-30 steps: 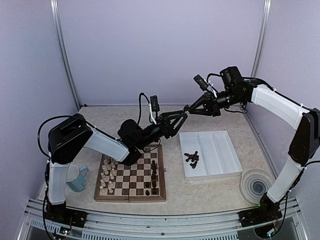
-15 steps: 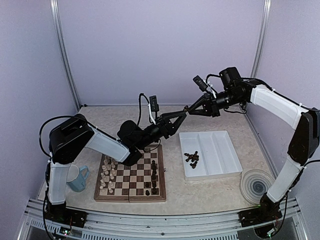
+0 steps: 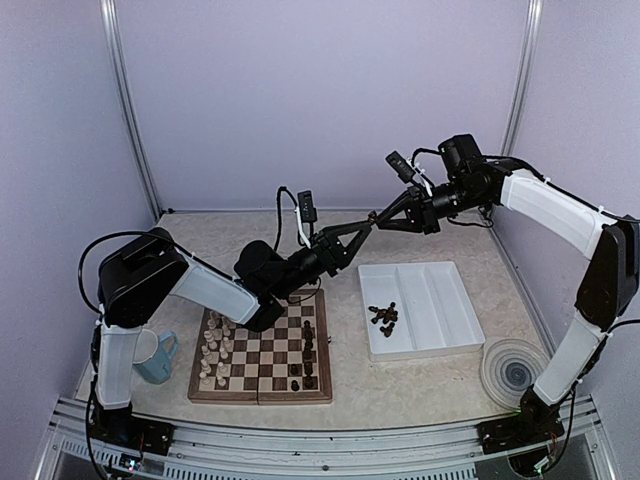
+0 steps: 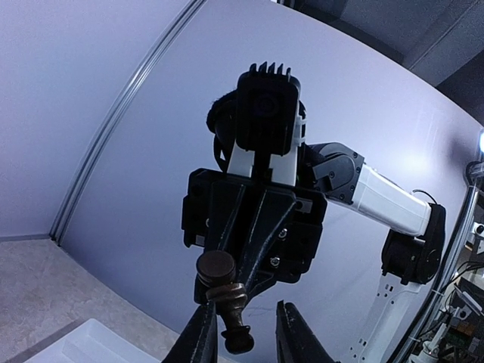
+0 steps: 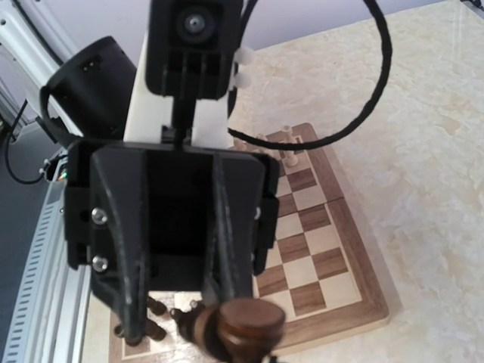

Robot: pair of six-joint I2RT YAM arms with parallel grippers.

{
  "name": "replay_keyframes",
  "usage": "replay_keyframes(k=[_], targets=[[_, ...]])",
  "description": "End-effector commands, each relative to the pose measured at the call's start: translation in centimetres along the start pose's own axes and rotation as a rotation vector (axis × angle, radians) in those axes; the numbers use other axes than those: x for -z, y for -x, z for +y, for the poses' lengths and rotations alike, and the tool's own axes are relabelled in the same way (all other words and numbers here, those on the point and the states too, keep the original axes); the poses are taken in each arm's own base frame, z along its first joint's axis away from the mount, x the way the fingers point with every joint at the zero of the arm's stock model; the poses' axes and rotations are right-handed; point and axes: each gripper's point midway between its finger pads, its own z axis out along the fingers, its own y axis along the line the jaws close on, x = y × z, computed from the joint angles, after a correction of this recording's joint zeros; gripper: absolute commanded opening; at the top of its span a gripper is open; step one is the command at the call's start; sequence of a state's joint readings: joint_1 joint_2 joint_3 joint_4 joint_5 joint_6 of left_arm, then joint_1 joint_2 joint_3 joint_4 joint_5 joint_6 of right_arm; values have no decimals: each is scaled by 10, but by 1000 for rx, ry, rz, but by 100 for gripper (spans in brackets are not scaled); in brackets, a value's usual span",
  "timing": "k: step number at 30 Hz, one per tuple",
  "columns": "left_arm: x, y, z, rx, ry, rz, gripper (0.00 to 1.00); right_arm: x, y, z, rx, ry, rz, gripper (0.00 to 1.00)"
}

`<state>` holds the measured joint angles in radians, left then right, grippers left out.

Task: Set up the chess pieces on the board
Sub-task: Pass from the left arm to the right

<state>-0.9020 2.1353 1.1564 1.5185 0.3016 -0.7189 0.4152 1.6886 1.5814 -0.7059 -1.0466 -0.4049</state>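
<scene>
R claw (image 3: 376,215) shut on dark piece (image 4: 225,299), mid-air above worktop (image 3: 420,390), off board (image 3: 262,394). L claw (image 3: 366,230) part-open around same piece, gap on one side. More dark pcs (image 3: 383,316) in tray (image 3: 445,305).

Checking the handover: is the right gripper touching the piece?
Touching. The left wrist view shows the right gripper with its fingertips closed on the upper end of the piece, holding it in mid-air.
</scene>
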Motion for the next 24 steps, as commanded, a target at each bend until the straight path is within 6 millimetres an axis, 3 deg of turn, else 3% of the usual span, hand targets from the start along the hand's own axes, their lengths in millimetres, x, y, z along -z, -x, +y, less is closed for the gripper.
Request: replay_keyframes(k=[1,10,24], targets=[[-3,3,4,7,15,-12,29,-3,2,2,5,4,-1,8],[-7,-2,10,16,32,3,28,-1,5,4,3,11,-14,8],[-5,-3,7,16,22,12,14,-1,4,3,7,3,-11,8]])
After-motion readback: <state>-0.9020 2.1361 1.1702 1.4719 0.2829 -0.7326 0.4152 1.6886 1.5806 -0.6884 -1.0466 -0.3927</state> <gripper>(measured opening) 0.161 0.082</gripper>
